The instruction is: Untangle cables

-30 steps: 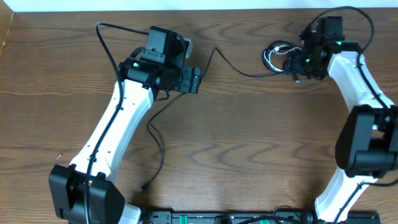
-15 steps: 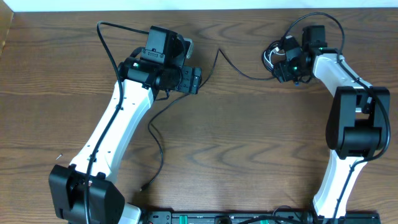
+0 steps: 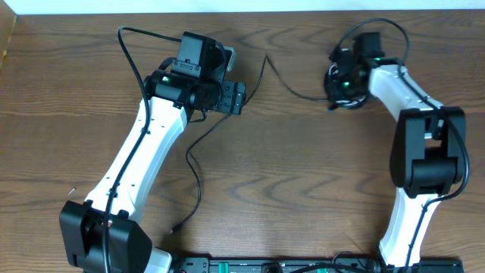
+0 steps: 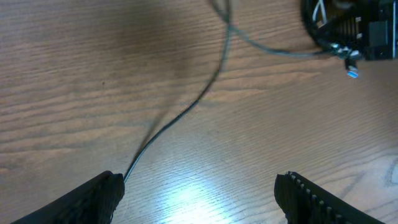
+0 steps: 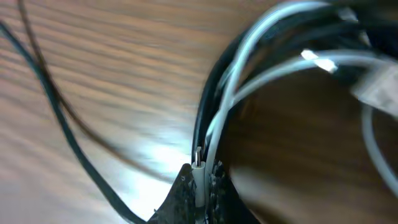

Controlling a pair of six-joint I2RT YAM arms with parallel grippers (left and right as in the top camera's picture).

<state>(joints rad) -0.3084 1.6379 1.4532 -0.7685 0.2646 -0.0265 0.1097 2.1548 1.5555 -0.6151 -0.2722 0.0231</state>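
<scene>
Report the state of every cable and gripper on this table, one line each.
Long thin black cable: slack, snaking across the wooden table, one plug end free near the front, the other end looped up with the white one.
Thin white cable: coiled among black strands, tangled.
Left gripper: open, above the black cable, not holding it.
Right gripper: shut on the white cable and a black strand.
</scene>
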